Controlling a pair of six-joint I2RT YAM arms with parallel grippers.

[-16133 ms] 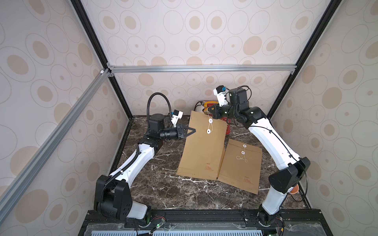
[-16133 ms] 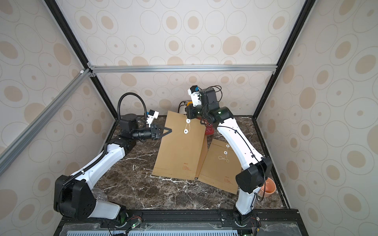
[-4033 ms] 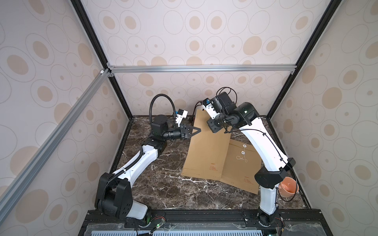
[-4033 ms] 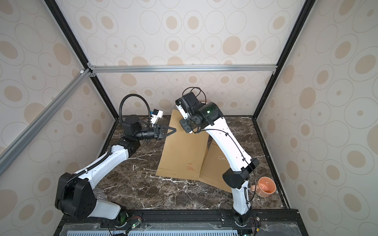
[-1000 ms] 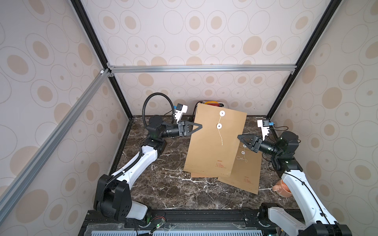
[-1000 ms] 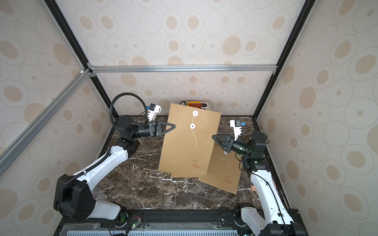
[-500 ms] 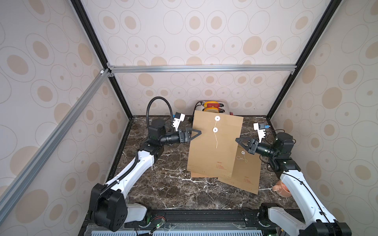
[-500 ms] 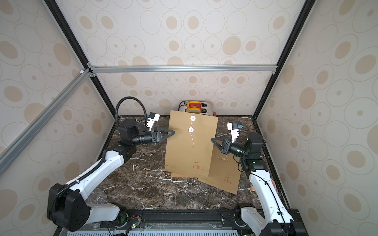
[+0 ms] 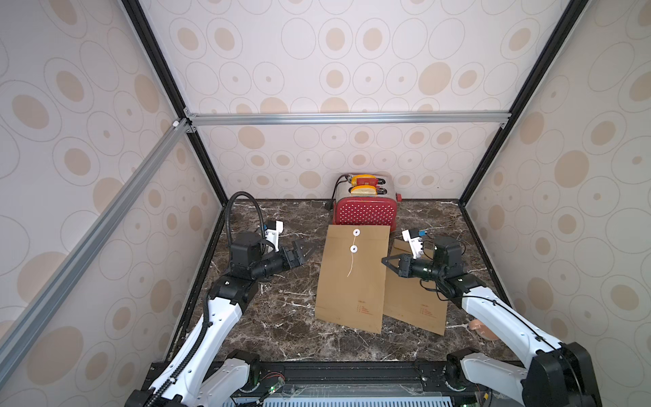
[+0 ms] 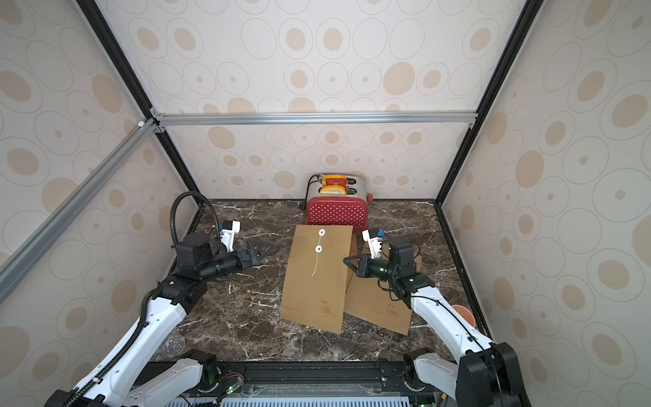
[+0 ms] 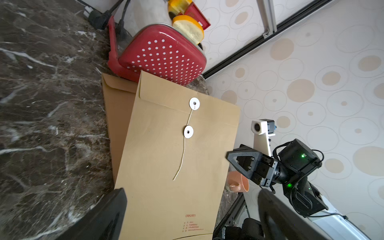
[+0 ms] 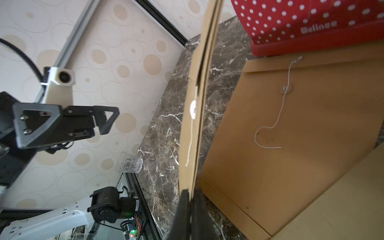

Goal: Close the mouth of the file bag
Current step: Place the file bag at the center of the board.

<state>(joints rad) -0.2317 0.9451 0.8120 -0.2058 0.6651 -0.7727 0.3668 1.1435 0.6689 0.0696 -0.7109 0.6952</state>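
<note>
The file bag point(image 9: 352, 282) is a brown envelope with two white discs, held upright in front of the toaster in both top views. Its flap is folded down. A string point(image 11: 182, 155) runs from the upper disc point(image 11: 194, 103) past the lower disc point(image 11: 188, 131) and hangs loose. My right gripper point(image 9: 384, 262) is shut on the bag's right edge, which the right wrist view shows pinched edge-on between the jaws point(image 12: 190, 193). My left gripper point(image 9: 305, 249) stands open to the left of the bag point(image 10: 317, 282) with a gap to it, and nothing sits between its fingers point(image 11: 112, 207).
A second brown file bag point(image 9: 415, 303) lies flat under and to the right of the held one. A red dotted toaster point(image 9: 364, 211) with bread stands at the back. An orange cup point(image 9: 482, 327) sits at the right edge and a clear glass point(image 12: 129, 164) near the front left.
My left gripper let go of the bag's upper left corner, opened and drew back to the left. The bag sank lower and more upright, with my right gripper shut on its right edge.
</note>
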